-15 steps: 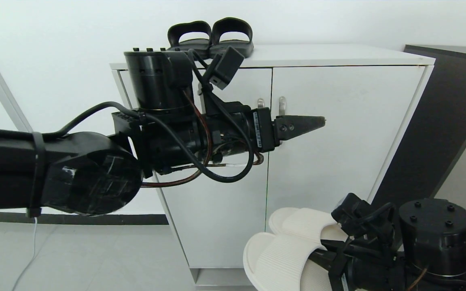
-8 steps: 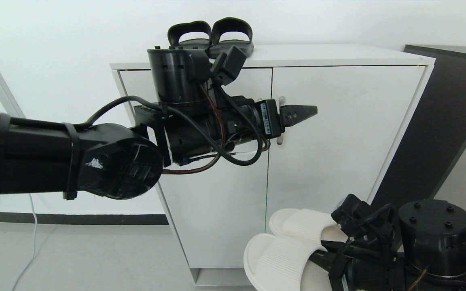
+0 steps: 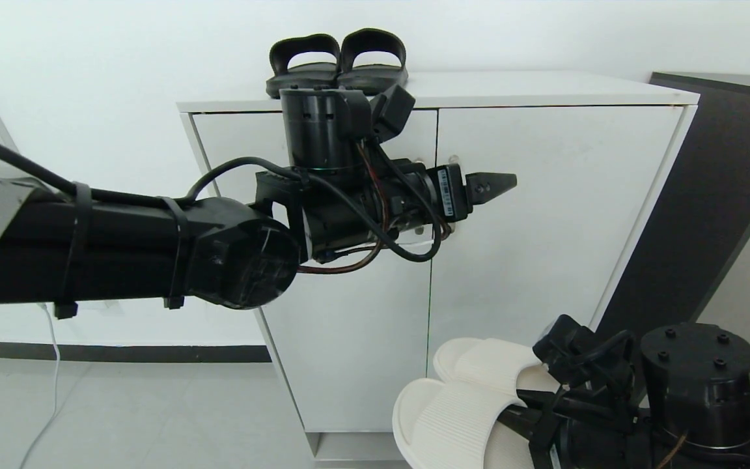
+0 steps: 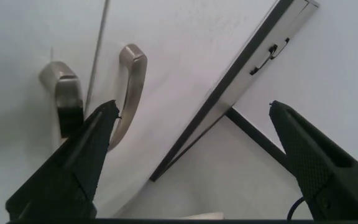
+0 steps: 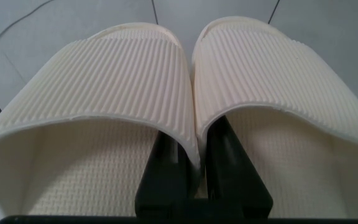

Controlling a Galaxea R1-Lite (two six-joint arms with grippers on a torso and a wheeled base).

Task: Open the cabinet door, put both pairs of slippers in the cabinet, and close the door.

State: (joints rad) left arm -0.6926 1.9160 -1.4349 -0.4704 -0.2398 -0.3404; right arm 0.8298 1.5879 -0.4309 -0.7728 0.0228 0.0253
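Observation:
The white cabinet (image 3: 544, 215) stands with both doors shut. A pair of black slippers (image 3: 339, 58) rests on its top, toward the left. My left gripper (image 3: 505, 182) is open and level with the two metal handles at the door seam, its tip in front of the right door. Seen from the left wrist, the gripper (image 4: 192, 106) has its fingers wide apart, and the right door's handle (image 4: 129, 87) lies just beside one fingertip (image 4: 101, 124). Low at the right, my right gripper (image 5: 191, 168) is shut on the touching inner straps of the white slippers (image 3: 459, 404).
A dark panel (image 3: 707, 195) stands against the cabinet's right side. Grey floor (image 3: 121, 417) lies open to the left of the cabinet, with a thin white cable (image 3: 49, 391) near the wall. A white wall runs behind.
My left arm has stretched farther toward the cabinet, and its wrist has shifted right, closer to the handles. The right arm and white slippers have stayed put.

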